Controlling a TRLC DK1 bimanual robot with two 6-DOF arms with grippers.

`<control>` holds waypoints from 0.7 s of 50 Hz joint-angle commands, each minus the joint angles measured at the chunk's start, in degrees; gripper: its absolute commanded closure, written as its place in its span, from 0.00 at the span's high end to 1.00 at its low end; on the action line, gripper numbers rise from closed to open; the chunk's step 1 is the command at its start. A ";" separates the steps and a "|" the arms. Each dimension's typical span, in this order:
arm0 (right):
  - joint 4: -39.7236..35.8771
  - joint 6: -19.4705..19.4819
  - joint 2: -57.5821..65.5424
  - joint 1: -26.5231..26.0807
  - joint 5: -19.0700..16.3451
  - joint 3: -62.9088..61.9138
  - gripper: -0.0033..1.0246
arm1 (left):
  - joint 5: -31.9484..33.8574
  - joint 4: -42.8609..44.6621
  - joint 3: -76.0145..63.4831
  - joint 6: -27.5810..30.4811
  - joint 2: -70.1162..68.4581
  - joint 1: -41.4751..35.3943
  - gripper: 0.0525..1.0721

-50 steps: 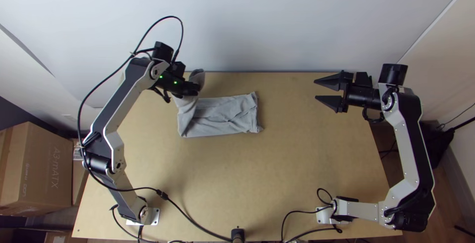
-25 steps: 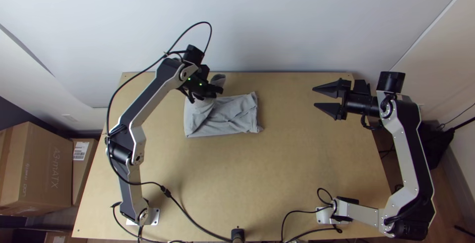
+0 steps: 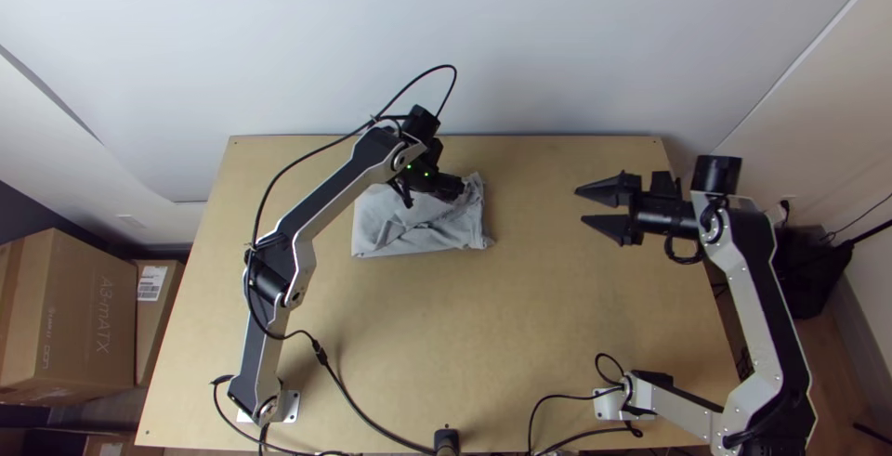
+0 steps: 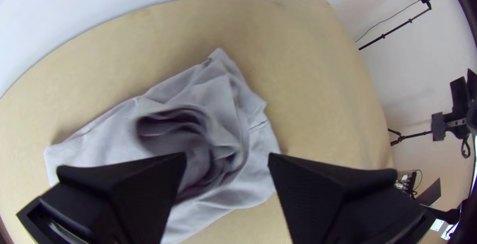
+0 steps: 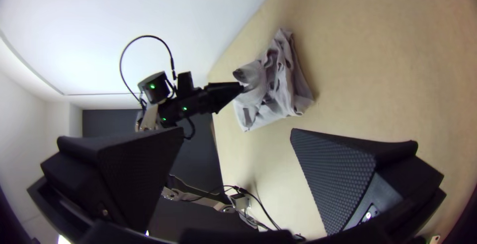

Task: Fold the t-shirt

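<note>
The grey t-shirt (image 3: 404,233) lies as a folded, wrinkled bundle on the table toward the far edge. My left gripper (image 3: 455,188) is over the shirt's far right part. In the left wrist view, my left gripper (image 4: 227,155) stands open, its two fingers apart above the t-shirt (image 4: 114,134), where a rumpled hollow of cloth bulges up. Out to the right, well apart from the cloth, my right gripper (image 3: 580,205) is open with nothing between its fingers. The right wrist view has the right gripper (image 5: 237,132) wide apart and the t-shirt (image 5: 280,92) beyond.
Bare wooden table (image 3: 446,326) stretches in front of the shirt and to its right. A white wall (image 3: 520,47) rises behind the far edge. Black cables (image 3: 358,410) lie at the near edge, and cardboard boxes (image 3: 74,317) stand off the left side.
My left gripper has moved right across the shirt; the cloth end sticking up by its fingers has come down, and the shirt's left edge has shifted right. My right gripper has moved slightly left and nearer.
</note>
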 commanded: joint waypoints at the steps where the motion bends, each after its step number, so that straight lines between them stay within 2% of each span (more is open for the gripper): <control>1: 1.68 -0.77 -0.82 4.18 2.52 -4.01 0.96 | -0.37 2.16 3.39 -3.03 -1.80 -1.31 0.96; 17: 7.30 -0.69 6.83 12.89 9.03 -3.65 0.96 | -0.46 2.34 2.33 -1.71 -14.64 1.95 0.96; 25: 7.57 -2.09 14.12 19.04 14.65 3.55 0.96 | -0.37 -0.38 1.54 -0.92 -20.61 7.04 0.96; 35: 7.57 -2.01 24.58 22.99 16.41 12.96 0.96 | -0.46 -2.85 0.40 0.66 -29.05 13.28 0.96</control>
